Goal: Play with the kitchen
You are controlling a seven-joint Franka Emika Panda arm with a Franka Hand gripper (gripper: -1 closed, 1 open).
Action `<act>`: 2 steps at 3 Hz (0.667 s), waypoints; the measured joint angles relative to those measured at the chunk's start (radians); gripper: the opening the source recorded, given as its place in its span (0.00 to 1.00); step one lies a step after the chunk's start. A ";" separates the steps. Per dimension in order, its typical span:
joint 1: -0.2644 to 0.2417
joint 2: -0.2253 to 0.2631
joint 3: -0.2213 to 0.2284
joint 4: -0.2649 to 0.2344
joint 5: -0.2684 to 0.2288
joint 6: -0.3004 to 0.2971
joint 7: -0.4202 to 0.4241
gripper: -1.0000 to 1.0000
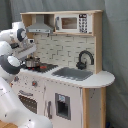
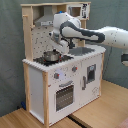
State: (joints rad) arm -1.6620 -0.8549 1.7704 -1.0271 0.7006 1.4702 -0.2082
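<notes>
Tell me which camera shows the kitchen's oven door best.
The second exterior view: the oven door faces the camera, its dark window and handle bar unobstructed on the kitchen. In the first exterior view the oven door sits at the first exterior view's lower left, seen at an angle and partly hidden behind the robot arm.
</notes>
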 joint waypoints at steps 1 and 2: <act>0.002 0.000 -0.052 0.079 -0.006 -0.054 0.030 1.00; 0.028 0.000 -0.078 0.147 -0.050 -0.090 0.073 1.00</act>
State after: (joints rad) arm -1.6337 -0.8552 1.6924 -0.8798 0.6504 1.3799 -0.1349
